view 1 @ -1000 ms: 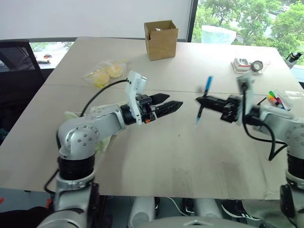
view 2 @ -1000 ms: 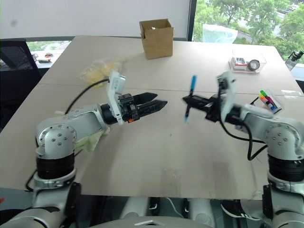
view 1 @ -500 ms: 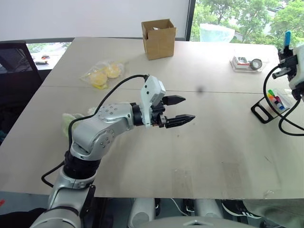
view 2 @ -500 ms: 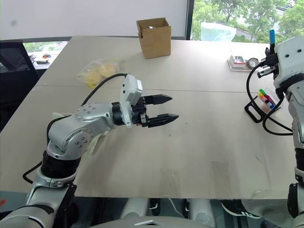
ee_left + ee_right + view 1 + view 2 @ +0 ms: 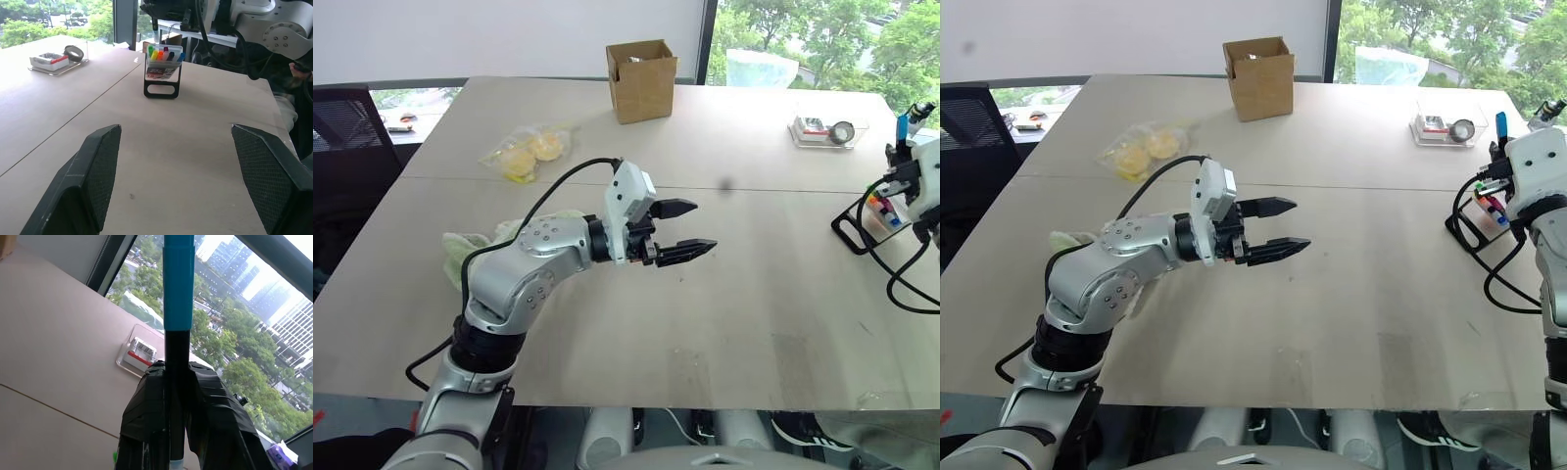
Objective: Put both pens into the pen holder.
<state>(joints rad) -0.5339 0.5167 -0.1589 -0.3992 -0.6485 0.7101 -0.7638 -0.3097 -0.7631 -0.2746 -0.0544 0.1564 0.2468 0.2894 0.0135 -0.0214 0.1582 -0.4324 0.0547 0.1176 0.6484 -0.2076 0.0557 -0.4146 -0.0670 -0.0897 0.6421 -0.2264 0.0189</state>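
Item one, right gripper point(image 5: 178, 396): I have it clamped on the slim black-barrelled marker pen with light-blue ends point(image 5: 178, 289), held upright. A second ago this pen hung over the middle of the pale wooden bench point(image 5: 724, 294), just across from the left gripper; half a second ago it was raised high at the right edge; now I have it lower, with the blue tip point(image 5: 1500, 123) showing just above the small clear plastic pen holder on its black looped metal stand point(image 5: 163, 73).

Item two, pen holder: it stands near the right edge of the bench, colourful markers upright inside. I judge the blue-ended pen is close above it and not yet in; whether the lower tip has entered the box I cannot tell.

Item three, left gripper point(image 5: 683, 229): empty, fingers spread wide, pointing level across the bench toward the holder. Since a second ago it has rolled at the wrist and now sits parked.

Item four, second pen with pink ends: I cannot pick it out; it may already be among the markers in the holder.

Item five, other stock: brown cardboard box point(image 5: 643, 80) at the far edge, clear bag of yellow fruit point(image 5: 527, 154) far left, flat clear tray with a round object point(image 5: 829, 131) far right.

Reading: the carry is nearly over; lowering and release remain.
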